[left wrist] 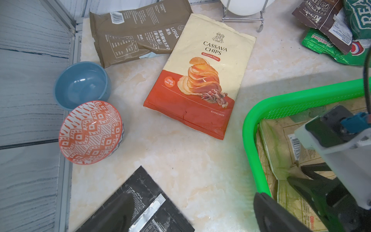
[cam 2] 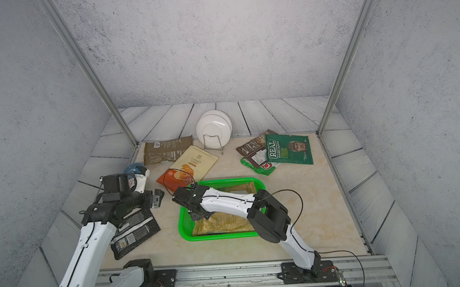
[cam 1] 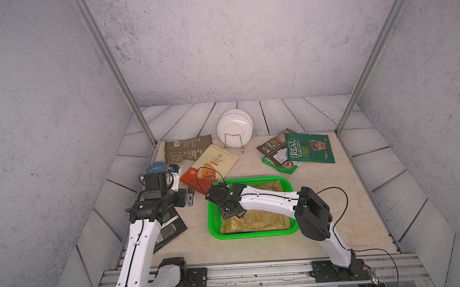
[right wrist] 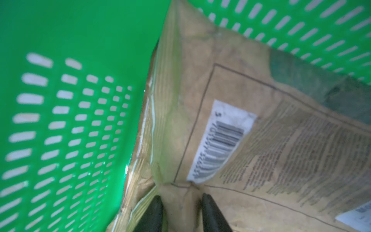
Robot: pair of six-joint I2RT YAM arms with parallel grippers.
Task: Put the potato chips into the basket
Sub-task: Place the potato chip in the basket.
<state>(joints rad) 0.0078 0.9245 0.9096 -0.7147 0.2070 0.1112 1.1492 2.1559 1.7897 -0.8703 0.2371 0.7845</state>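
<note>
Six chip bags [cam 1: 210,168] lie loose on counter [cam 1: 256,248]; tan bag [cam 1: 260,221] sits in basket [cam 1: 213,226], lower centre in a top view. Its crease runs between part-open right fingers [right wrist: 152,213], no firm hold seen; left fingers [left wrist: 269,213] wide, empty. Bags look light, slick, crinkly, so you'd pinch a sealed edge.

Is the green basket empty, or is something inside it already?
Not empty. A tan chip bag lies flat inside the green basket, covering most of its floor.
</note>
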